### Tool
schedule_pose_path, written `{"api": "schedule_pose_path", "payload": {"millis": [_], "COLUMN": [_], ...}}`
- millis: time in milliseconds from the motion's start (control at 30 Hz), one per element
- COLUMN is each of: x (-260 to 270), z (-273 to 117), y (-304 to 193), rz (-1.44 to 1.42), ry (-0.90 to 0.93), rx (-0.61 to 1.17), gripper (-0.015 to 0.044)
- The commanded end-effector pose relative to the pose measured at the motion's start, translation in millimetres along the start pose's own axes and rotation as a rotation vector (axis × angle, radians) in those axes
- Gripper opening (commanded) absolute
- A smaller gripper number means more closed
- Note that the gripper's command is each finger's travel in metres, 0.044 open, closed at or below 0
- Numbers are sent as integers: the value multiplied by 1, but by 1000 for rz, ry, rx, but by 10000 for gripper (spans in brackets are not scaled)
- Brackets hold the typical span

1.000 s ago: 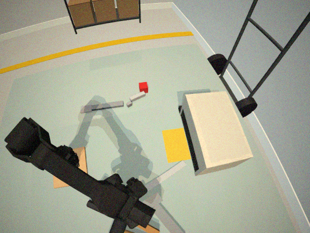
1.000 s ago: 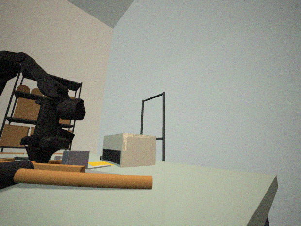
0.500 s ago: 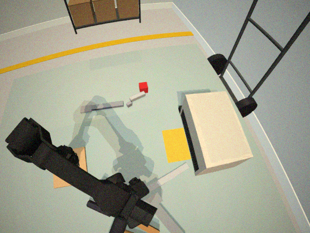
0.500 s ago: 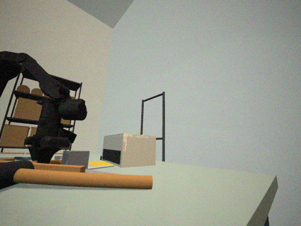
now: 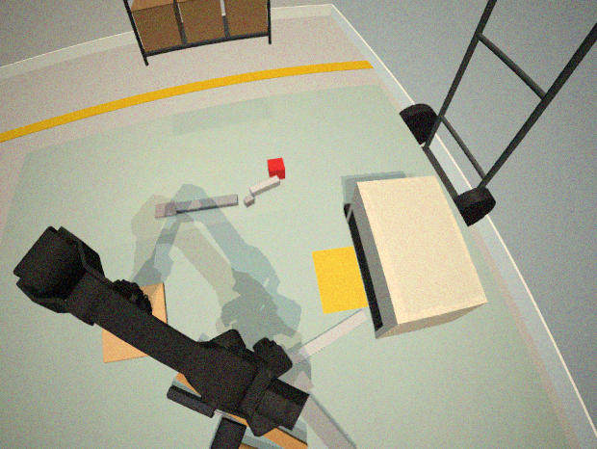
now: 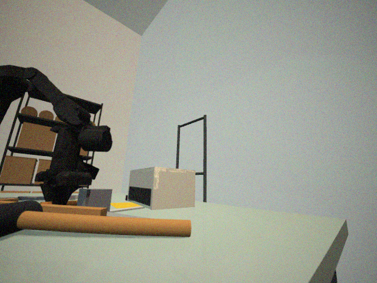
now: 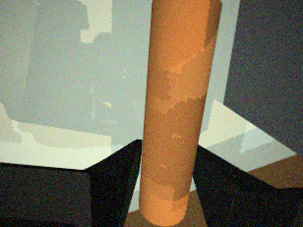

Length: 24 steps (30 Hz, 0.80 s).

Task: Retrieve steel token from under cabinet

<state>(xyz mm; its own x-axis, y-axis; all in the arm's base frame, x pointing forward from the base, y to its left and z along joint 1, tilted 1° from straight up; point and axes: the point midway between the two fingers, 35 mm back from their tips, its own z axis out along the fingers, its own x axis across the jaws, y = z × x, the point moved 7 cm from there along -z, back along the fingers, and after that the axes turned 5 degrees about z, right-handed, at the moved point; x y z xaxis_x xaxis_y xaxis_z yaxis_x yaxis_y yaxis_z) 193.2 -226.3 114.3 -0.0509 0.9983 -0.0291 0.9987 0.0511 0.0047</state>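
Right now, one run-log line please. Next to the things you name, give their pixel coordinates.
gripper point(image 5: 255, 408) point(image 6: 61, 202) point(image 7: 165, 147): orange rod point(image 7: 177, 107) between fingertips, release unclear | pale strip point(image 5: 332, 336): end near yellow square point(image 5: 340, 279) point(image 6: 125, 204) | steel token: not visible
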Motion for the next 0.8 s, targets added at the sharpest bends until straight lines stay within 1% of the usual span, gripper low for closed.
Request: {"api": "schedule_pose_path", "payload": {"millis": [0,67,167,633,767], "x": [0,0,1,1,2], "z": [0,0,0,3,1], "y": [0,0,0,0,0], "rz": [0,0,0,-2,-3], "ry": [0,0,-6,-6,-3], "rx": [0,0,-2,-2,-3], "gripper": [200,200,270,270,165]}}
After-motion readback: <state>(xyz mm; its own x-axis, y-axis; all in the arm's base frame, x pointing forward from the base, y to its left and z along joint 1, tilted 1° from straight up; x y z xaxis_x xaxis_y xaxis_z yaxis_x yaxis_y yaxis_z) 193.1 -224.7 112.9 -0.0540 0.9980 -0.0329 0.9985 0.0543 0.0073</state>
